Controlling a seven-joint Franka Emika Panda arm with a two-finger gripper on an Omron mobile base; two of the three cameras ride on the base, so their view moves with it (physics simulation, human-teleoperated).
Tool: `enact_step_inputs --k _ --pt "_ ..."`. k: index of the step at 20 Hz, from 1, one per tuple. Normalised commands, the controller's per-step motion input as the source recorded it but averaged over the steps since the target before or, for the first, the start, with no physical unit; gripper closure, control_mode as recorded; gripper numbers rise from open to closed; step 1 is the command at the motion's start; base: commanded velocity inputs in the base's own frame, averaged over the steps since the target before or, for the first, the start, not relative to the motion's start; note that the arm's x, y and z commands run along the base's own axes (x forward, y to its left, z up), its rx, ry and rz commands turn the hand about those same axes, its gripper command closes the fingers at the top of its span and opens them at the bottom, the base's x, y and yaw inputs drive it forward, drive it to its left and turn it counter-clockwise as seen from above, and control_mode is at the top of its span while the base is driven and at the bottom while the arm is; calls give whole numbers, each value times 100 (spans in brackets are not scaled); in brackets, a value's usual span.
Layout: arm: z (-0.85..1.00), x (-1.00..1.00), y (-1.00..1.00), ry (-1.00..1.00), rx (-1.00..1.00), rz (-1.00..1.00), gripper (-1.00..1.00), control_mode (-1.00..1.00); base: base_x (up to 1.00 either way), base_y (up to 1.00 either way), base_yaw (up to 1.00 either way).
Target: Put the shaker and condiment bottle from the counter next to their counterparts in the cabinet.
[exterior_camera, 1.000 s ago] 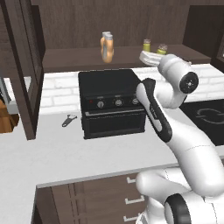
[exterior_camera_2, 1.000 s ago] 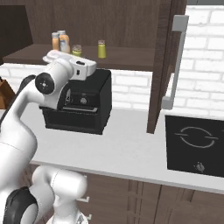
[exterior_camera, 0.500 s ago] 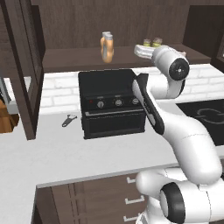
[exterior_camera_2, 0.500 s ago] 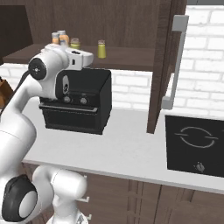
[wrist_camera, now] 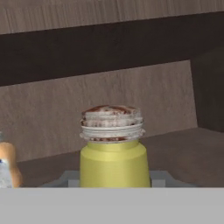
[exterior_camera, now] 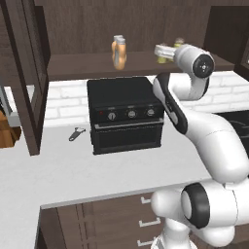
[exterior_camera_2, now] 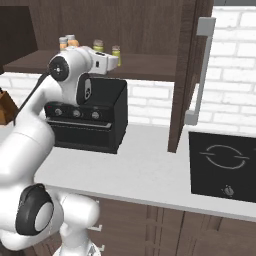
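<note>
My gripper (exterior_camera_2: 115, 59) is shut on the shaker (wrist_camera: 112, 154), a yellow-olive cylinder with a grey cap that stands upright between the fingers. It hangs at the level of the cabinet shelf (exterior_camera_2: 145, 67), over the shelf's front part. The held shaker (exterior_camera_2: 116, 51) sits at the hand's tip, and its twin (exterior_camera_2: 98, 46) stands further back on the shelf. From the left base view my gripper (exterior_camera: 162, 54) reaches in over the shelf (exterior_camera: 82, 63), with the twin shaker (exterior_camera: 179, 43) behind it. Two orange-tan bottles (exterior_camera_2: 68, 42) stand close together on the shelf, also seen as the bottles (exterior_camera: 118, 52) and one bottle (wrist_camera: 8, 168).
A black toaster oven (exterior_camera: 125, 116) stands on the counter (exterior_camera: 73, 170) right under the shelf. Dark cabinet doors hang open at the left door (exterior_camera: 24, 78) and the right door (exterior_camera_2: 186, 75). A small tool (exterior_camera: 75, 133) lies on the counter. A cooktop (exterior_camera_2: 222, 162) is at the right.
The hand has risen with the shaker and reached forward over the shelf, closer to the twin shaker. The grip has stayed the same.
</note>
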Motion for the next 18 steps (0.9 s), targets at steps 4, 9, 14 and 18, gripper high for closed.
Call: enact_step_inputs --k 4,9,14,18 --pt "-16 0 1 2 -1 0 100 -100 0 0 0" --pt "-4 9 -11 0 0 0 100 -100 0 0 0" --pt "0 23 -18 0 0 0 100 -100 0 0 0" --pt "-4 25 -13 2 0 0 100 -100 0 0 0"
